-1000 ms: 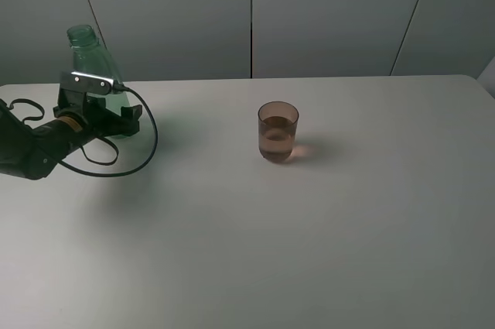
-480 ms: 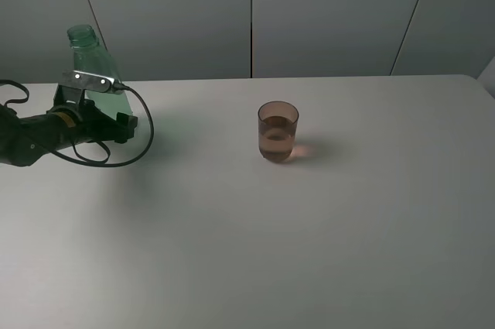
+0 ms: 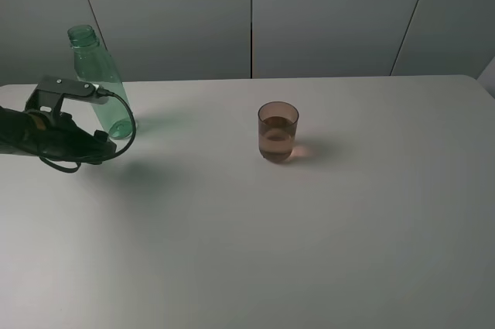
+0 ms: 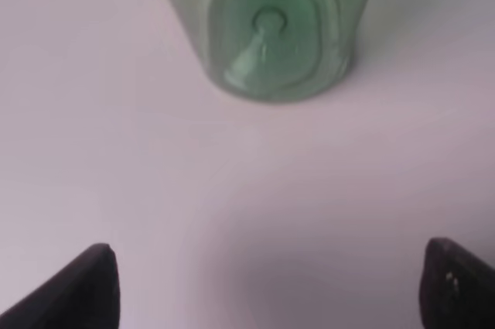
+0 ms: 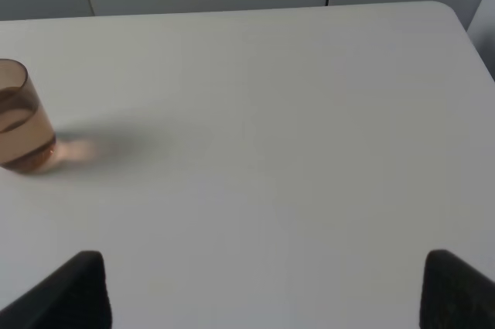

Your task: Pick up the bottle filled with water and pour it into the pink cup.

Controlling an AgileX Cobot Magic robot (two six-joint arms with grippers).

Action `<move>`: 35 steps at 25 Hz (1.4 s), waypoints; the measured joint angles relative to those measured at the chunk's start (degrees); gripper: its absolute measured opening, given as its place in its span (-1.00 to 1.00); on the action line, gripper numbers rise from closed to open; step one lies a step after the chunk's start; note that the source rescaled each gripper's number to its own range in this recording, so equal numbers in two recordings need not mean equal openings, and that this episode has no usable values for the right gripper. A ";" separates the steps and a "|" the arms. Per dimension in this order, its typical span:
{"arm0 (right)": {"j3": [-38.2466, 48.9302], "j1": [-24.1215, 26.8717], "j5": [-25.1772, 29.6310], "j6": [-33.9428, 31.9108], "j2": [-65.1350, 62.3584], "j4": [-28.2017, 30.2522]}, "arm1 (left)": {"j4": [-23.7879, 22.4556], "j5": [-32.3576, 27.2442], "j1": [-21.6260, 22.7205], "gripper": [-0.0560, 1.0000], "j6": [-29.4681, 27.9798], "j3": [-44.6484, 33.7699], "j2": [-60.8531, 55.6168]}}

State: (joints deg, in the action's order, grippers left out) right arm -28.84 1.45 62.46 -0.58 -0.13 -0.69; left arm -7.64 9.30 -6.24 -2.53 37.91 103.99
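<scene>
The tall transparent green plastic bottle (image 3: 100,85) stands on the white table (image 3: 255,236) near its far left corner, capless, with its threaded neck uppermost and appearing to lean a little toward the left in the high view. In the left wrist view the same bottle (image 4: 267,27) shows its lower body and moulded base, resting on the table surface with bare table between it and the fingertips.

The left gripper (image 4: 267,286) sits just beside the bottle on its near side, low over the table, with its black body and looped cable reaching in from the left edge of the high view (image 3: 93,147). Its jaws stand wide apart, one dark fingertip (image 4: 77,286) at each lower corner of the wrist view, and they hold nothing; the bottle is clear of both.

The small translucent brownish-pink plastic cup (image 3: 278,131) stands upright near the middle of the table, well apart from the bottle and to its right. A band of liquid shows inside it, filling roughly the lower half. A faint pinkish glow falls on the table beside it.

The right gripper (image 5: 267,290) does not appear in the high view. Its wrist view shows two dark fingertips (image 5: 73,290) set wide apart with open table between them and nothing held; the pink cup (image 5: 19,128) sits far off to one side of that view, well apart from it.
</scene>
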 joint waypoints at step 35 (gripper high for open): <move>0.00 0.00 0.00 0.00 0.00 0.00 | 7.64 -72.99 0.00 0.99 1.18 -5.98 -92.33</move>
State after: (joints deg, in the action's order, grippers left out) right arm -28.84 1.45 62.46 -0.58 -0.13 -0.69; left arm 0.00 -63.69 -6.24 -1.35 31.92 11.65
